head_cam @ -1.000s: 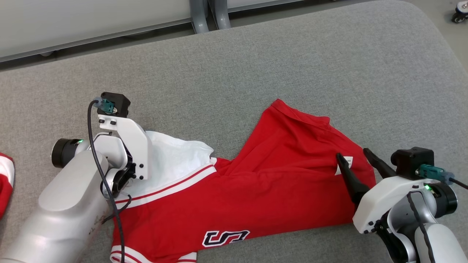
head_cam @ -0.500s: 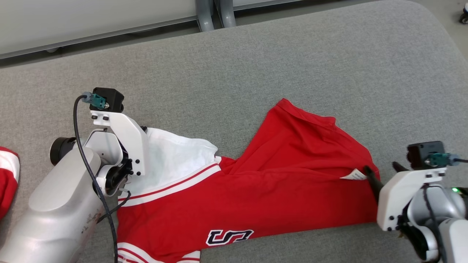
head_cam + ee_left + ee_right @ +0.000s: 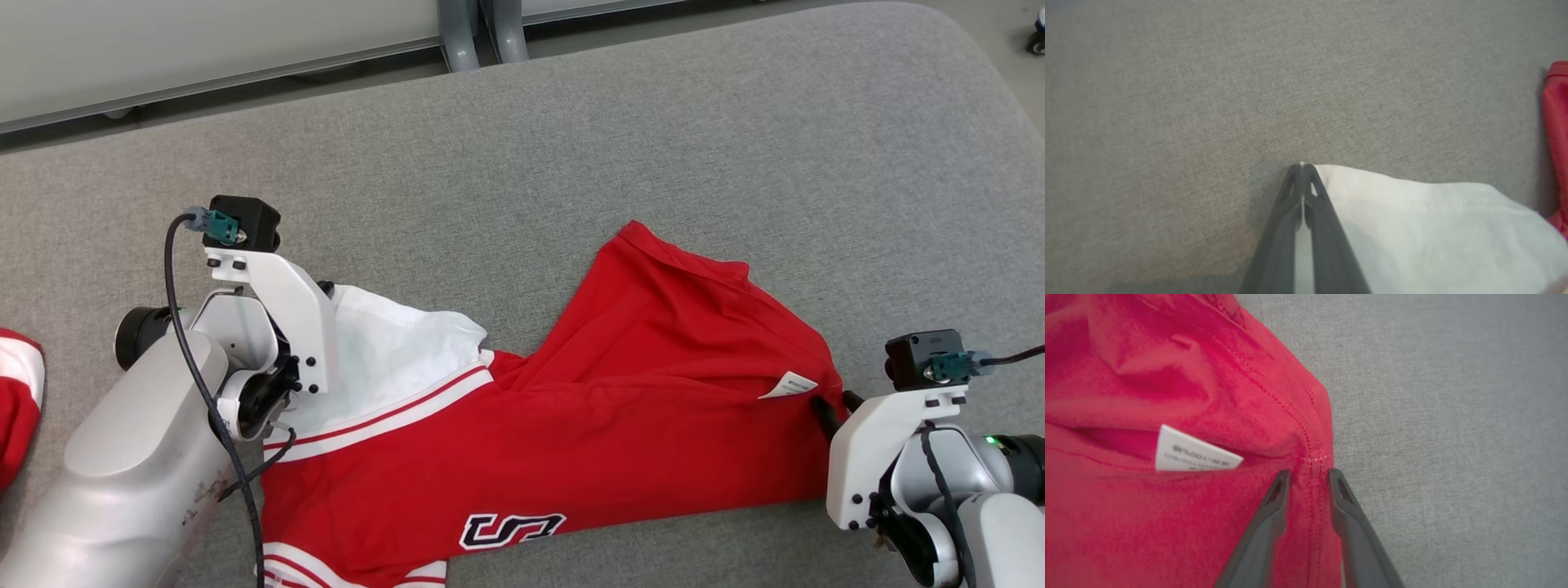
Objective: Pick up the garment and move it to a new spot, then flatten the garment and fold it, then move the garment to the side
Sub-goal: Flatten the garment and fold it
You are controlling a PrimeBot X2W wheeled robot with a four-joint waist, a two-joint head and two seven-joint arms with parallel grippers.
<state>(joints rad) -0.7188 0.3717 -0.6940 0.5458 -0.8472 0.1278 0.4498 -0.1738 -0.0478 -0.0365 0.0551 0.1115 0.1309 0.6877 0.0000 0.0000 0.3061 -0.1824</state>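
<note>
The garment (image 3: 620, 408) is a red shirt with a white sleeve, white stripes and a dark logo, lying crumpled across the grey table. My left gripper (image 3: 1302, 165) is shut on the edge of its white sleeve (image 3: 1433, 228), with a thin strip of white cloth between the fingers. My right gripper (image 3: 1308, 473) is at the shirt's right hem corner (image 3: 1314, 428). Its fingers straddle the stitched hem with a narrow gap between them. A white label (image 3: 1192, 455) pokes out of a fold just to their left. In the head view the right gripper (image 3: 837, 402) sits at the garment's right edge.
The grey padded table (image 3: 571, 147) stretches far behind and to the right of the shirt, with a rounded right edge. Another red and white cloth (image 3: 16, 400) lies at the left edge. Metal legs (image 3: 482, 33) and a floor wheel (image 3: 1037, 37) stand beyond the table.
My right gripper has drawn back from over the label to the hem corner, and its fingers have narrowed around the hem. The left gripper still holds the white sleeve.
</note>
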